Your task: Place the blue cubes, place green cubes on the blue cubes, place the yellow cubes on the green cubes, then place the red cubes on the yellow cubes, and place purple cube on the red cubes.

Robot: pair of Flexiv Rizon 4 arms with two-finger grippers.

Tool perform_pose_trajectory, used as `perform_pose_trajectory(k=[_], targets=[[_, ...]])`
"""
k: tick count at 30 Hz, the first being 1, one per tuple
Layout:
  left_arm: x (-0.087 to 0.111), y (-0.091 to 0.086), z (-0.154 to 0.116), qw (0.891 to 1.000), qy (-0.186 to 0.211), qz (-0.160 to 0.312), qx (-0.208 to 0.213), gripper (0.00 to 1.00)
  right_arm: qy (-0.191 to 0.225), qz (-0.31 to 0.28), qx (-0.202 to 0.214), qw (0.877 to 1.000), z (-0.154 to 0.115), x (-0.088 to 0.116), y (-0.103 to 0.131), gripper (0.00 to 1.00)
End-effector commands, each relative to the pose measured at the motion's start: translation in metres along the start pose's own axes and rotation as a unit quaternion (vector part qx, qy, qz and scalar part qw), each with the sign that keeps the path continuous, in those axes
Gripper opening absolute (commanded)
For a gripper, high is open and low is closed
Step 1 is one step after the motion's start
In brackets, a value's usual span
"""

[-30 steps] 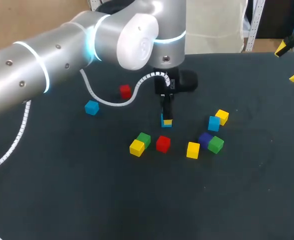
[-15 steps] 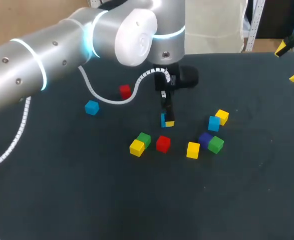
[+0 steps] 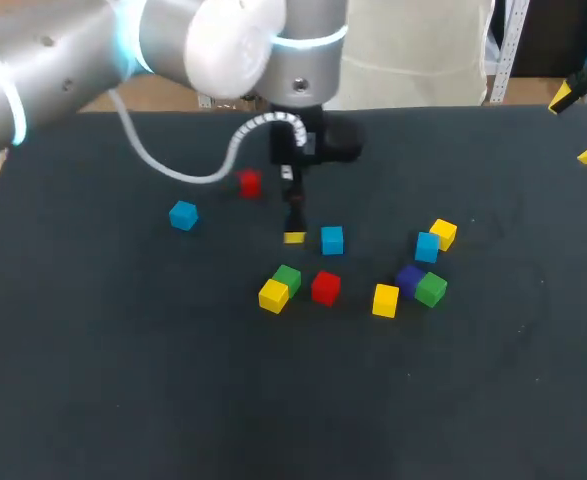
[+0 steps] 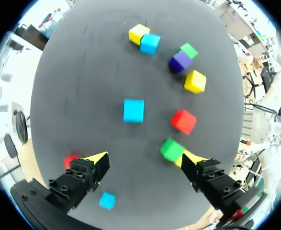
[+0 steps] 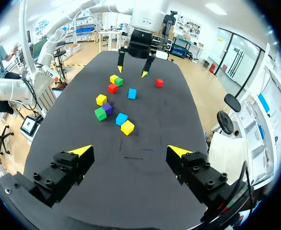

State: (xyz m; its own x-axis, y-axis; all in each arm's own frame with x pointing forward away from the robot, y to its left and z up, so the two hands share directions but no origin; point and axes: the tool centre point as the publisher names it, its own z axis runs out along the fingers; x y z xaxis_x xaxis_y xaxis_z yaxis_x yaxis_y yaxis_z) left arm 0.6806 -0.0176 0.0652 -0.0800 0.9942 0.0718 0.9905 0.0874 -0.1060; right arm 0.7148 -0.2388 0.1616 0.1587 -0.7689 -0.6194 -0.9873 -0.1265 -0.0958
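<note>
Now the left gripper (image 3: 294,236) hangs just to the left of the middle blue cube (image 3: 332,240), apart from it, with its fingers spread wide and nothing held between them. From the left wrist that cube stands alone on the dark table (image 3: 173,400), ahead of the open fingers and touching neither yellow tip. Nearer the robot than the middle blue cube sits the near red cube (image 3: 325,287). To the left of that one a green cube (image 3: 288,279) presses against a yellow cube (image 3: 273,295). Right of the middle blue cube and a little nearer lies the lone yellow cube (image 3: 385,299). Beyond it the purple cube (image 3: 409,277) touches the right green cube (image 3: 431,289). Further right of the middle blue cube, the right blue cube (image 3: 427,246) touches the far yellow cube (image 3: 443,234). Left of the middle blue cube and farther back rests the far red cube (image 3: 250,183), and well to the left is the left blue cube (image 3: 183,215). The right gripper (image 3: 583,122) waits well to the right of the middle blue cube, at the table's far edge, its fingers wide apart and empty.
</note>
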Motion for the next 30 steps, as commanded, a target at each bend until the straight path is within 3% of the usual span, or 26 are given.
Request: perform_pose_trajectory(k=[1, 6, 8, 10, 12, 22, 30], targets=[[0.04, -0.01, -0.002, 1.0, -0.003, -0.004, -0.019, 1.0, 0.0, 0.0, 0.0, 1.0, 0.0, 0.0, 0.0, 1.0], [0.068, -0.002, 0.002, 0.999, 0.02, 0.014, -0.028, 1.0, 0.0, 0.0, 0.0, 1.0, 0.0, 0.0, 0.0, 1.0], [0.075, 0.004, 0.002, 0.998, 0.022, 0.046, -0.041, 1.0, 0.0, 0.0, 0.0, 1.0, 0.0, 0.0, 0.0, 1.0], [0.08, 0.012, 0.003, 0.996, 0.017, 0.073, -0.042, 1.0, 0.0, 0.0, 0.0, 1.0, 0.0, 0.0, 0.0, 1.0], [0.086, 0.023, 0.006, 0.996, 0.032, 0.069, -0.035, 1.0, 0.0, 0.0, 0.0, 1.0, 0.0, 0.0, 0.0, 1.0], [0.115, 0.059, 0.015, 0.99, 0.029, 0.129, -0.041, 1.0, 0.0, 0.0, 0.0, 1.0, 0.0, 0.0, 0.0, 1.0], [0.127, 0.086, 0.024, 0.983, 0.022, 0.182, -0.031, 1.0, 0.0, 0.0, 0.0, 1.0, 0.0, 0.0, 0.0, 1.0]])
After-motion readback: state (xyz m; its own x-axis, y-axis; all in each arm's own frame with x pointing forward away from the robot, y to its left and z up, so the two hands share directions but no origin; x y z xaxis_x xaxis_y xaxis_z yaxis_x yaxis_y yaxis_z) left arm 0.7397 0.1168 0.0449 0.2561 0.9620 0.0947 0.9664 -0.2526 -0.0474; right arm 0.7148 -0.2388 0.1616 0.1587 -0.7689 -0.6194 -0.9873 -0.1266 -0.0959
